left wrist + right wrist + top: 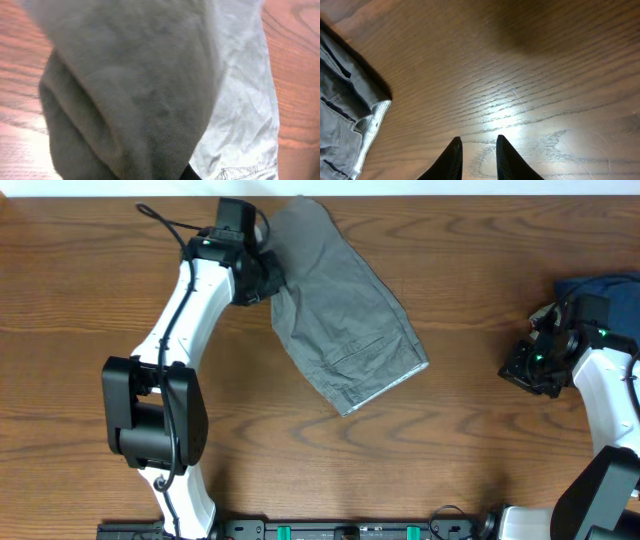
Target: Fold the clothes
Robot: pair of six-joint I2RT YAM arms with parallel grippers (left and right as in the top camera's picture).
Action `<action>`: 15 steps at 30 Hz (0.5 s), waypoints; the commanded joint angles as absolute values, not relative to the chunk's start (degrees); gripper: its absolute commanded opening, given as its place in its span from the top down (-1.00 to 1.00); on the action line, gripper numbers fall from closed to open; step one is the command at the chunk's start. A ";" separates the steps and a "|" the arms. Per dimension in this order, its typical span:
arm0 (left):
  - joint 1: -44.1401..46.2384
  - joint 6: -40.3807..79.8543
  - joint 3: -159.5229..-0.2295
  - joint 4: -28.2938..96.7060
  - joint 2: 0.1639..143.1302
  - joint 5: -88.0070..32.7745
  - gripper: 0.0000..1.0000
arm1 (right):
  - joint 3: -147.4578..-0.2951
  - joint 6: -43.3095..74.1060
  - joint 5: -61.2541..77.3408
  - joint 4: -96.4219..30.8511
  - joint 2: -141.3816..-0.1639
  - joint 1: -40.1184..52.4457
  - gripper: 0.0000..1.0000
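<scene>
My left claw (262, 273) is clenched on the edge of the shorts (345, 320) (ready to fold). My right claw (478, 152) hangs right of them, parted and empty.

No legible text, label, brand mark, number or sign appears in the overhead view or in either of the two wrist views.

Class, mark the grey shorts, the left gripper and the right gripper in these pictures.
grey shorts (345, 320): overhead view, middle of the cloth.
left gripper (272, 278): overhead view, its tips at the shorts' edge.
right gripper (477, 150): right wrist view, between its fingertips.
</scene>
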State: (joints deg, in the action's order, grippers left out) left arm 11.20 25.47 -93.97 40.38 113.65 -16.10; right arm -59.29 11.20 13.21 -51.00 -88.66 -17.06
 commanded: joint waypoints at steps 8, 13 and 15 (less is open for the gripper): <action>14.76 22.52 -94.04 35.81 113.06 -14.33 0.88 | -59.64 9.69 12.86 -52.31 -88.40 -16.75 0.58; 17.80 12.21 -94.11 35.09 113.03 -15.14 0.88 | -59.61 9.76 12.86 -52.29 -88.40 -16.75 0.58; 18.85 12.01 -94.11 35.07 113.03 -12.03 0.88 | -59.61 9.74 12.86 -52.53 -88.40 -16.75 0.58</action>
